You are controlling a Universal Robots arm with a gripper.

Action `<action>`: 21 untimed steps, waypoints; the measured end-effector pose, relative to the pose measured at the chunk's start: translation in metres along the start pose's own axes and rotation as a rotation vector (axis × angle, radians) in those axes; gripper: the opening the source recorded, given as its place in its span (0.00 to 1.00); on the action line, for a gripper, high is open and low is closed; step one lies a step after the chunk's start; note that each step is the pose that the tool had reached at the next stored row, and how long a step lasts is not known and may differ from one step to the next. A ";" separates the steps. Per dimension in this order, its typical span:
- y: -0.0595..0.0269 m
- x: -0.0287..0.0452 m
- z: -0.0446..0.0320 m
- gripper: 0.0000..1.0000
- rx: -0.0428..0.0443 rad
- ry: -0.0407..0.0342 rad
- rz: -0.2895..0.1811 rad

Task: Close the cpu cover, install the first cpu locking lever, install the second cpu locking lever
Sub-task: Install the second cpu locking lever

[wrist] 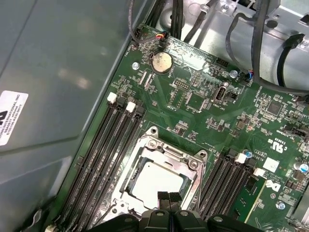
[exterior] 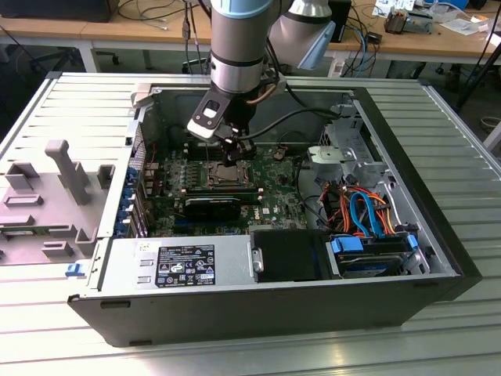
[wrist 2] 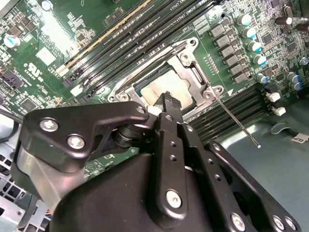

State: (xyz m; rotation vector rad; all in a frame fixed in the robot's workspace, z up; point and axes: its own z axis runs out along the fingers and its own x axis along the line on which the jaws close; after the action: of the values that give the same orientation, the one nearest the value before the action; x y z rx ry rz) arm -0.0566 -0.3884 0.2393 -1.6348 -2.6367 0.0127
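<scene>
In the exterior view my gripper [exterior: 233, 157] hangs inside the open computer case, right over the cpu cover [exterior: 229, 174] on the green board. The cpu cover [wrist 2: 190, 72] is a silvery frame lying flat around the bare chip. My gripper [wrist 2: 169, 100] is shut with nothing between its fingers, its tips at the edge of the frame. In the first wrist view the gripper [wrist: 168, 197] sits over the near side of the cpu cover [wrist: 169, 153]. A thin metal locking lever [wrist 2: 239, 123] sticks out sideways from the socket, away from the frame.
Black memory slots [wrist: 104, 145] flank the socket. A black oblong block [exterior: 211, 205] lies just in front of it. A grey power-supply box [exterior: 184, 262] and a drive bay with blue and orange cables [exterior: 364, 223] line the case front. A grey case wall [wrist: 58, 72] stands close by.
</scene>
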 end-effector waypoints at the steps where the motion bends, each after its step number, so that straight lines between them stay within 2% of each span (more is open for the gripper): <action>1: 0.0000 0.0000 0.0000 0.11 0.0001 -0.0001 -0.004; 19: 0.0000 0.0000 0.0000 0.11 0.0033 -0.0032 -0.117; 21: 0.0000 0.0000 0.0000 0.11 0.0051 -0.0049 -0.176</action>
State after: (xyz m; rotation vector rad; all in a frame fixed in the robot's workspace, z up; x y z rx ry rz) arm -0.0566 -0.3884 0.2393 -1.3964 -2.7714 0.0180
